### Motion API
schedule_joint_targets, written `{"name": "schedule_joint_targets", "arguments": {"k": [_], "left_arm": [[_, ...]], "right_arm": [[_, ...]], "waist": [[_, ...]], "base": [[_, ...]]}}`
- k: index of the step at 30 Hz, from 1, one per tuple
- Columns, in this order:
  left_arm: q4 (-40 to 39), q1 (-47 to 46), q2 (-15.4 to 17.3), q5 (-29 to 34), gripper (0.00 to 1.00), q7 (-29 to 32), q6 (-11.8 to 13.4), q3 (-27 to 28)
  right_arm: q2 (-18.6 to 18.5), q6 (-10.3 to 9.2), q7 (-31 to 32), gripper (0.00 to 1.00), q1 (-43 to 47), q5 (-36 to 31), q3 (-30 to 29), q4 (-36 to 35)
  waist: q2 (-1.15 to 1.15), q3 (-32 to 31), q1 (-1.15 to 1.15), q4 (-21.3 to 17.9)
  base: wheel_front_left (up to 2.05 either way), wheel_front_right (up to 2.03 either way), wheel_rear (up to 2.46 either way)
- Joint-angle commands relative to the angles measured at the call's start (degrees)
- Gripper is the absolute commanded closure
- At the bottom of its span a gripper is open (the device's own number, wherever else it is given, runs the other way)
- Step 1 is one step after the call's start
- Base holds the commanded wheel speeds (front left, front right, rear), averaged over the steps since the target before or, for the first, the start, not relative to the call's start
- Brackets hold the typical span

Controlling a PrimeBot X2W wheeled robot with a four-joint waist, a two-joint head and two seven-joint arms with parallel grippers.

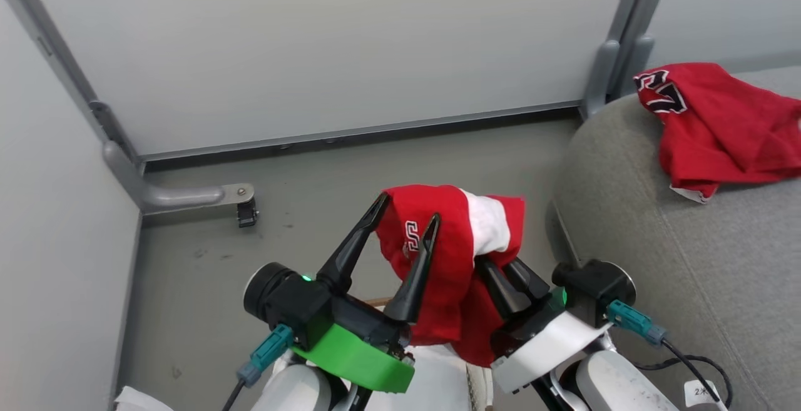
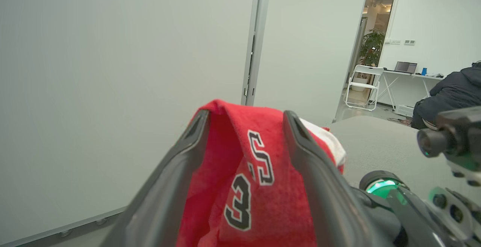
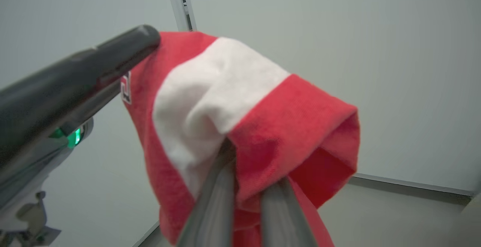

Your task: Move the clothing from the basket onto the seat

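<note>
2 red garments, well apart. Held up above the floor (image 1: pixel 281 211), just left of the seat (image 1: pixel 676 261): the striped garment (image 1: pixel 450 254), clamped at its lower right fold by the right gripper (image 1: pixel 497 270), fingers pressed together on the cloth. Draped over and between the spread, released fingers of the left gripper (image 1: pixel 410 208), not squeezed there. Lying crumpled on the seat's far end, seen from the head: the other garment (image 1: pixel 726 129). From the left wrist: black-and-white digits on the striped cloth, plus a white chair (image 2: pixel 362 83) and a person (image 2: pixel 447 93) in a dark jacket beyond the seat. From the right wrist: the broad white stripe, bunched above the pinch.
</note>
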Motion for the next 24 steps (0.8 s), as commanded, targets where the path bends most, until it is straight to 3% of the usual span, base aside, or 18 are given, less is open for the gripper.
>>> {"name": "schedule_joint_targets", "arguments": {"k": [1, 14, 19, 24], "left_arm": [[-0.1, 0.8, 0.0, 0.7, 0.0, 0.0, -0.2, 0.5], [1.2, 0.4, -0.2, 1.6, 0.0, 0.0, -0.2, 1.8], [2.0, -0.2, -0.3, 1.7, 0.0, 0.0, -0.2, 1.8], [3.3, -1.0, 0.3, 1.2, 0.0, 0.0, -0.2, 0.7]], "right_arm": [[-0.3, -0.07, -0.3, 1.0, 0.8, -0.3, -0.8, -0.7], [-0.7, -0.06, -0.3, 1.0, 2.7, -0.2, -4.0, -3.3], [-0.8, -0.06, -0.3, 1.0, 2.9, -0.6, -4.9, -3.3], [-2.8, -0.06, -0.3, 1.0, -0.2, -2.0, -7.1, -3.2]], "waist": [[0.0, 0.8, 0.0, -6.3], [0.0, 3.8, 0.0, -23.1], [0.0, 4.5, 0.0, -26.7], [0.0, 5.9, 0.0, -27.8]], "base": [[0.0, 0.0, 0.0], [0.0, 0.0, 0.0], [0.0, 0.0, 0.0], [0.0, 0.0, 0.0]]}}
